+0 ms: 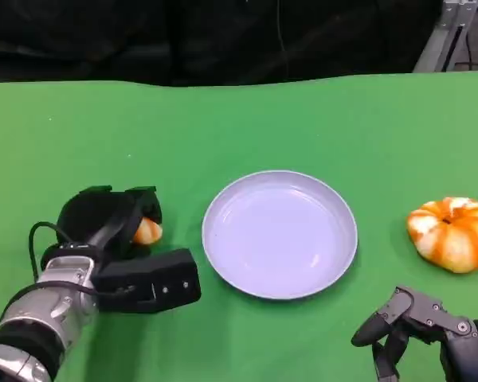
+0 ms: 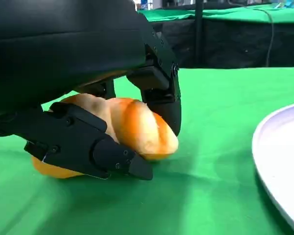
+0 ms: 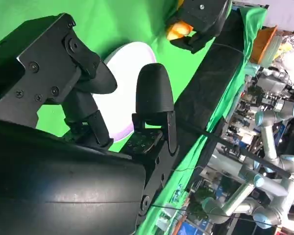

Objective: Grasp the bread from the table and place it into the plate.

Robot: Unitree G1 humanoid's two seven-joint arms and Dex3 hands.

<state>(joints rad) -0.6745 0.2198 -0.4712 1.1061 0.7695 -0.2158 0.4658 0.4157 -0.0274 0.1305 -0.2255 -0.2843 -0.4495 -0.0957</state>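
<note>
A golden bread roll (image 1: 147,231) lies on the green table (image 1: 247,119), left of the pale lilac plate (image 1: 279,235). My left hand (image 1: 107,223) covers it and grips it. In the left wrist view the fingers (image 2: 88,147) wrap the roll (image 2: 137,127) from both sides while it rests on the cloth, with the plate's rim (image 2: 284,161) a short way off. My right hand (image 1: 426,326) hovers near the table's front right edge, fingers apart and holding nothing. The right wrist view shows its spread fingers (image 3: 152,98), the plate (image 3: 125,93) and my left hand (image 3: 203,14) on the roll (image 3: 178,30).
A round orange-and-white striped bun (image 1: 452,233) sits on the table right of the plate, beyond my right hand. Black cloth hangs behind the table's far edge. The right wrist view shows other robot arms (image 3: 255,181) past the table.
</note>
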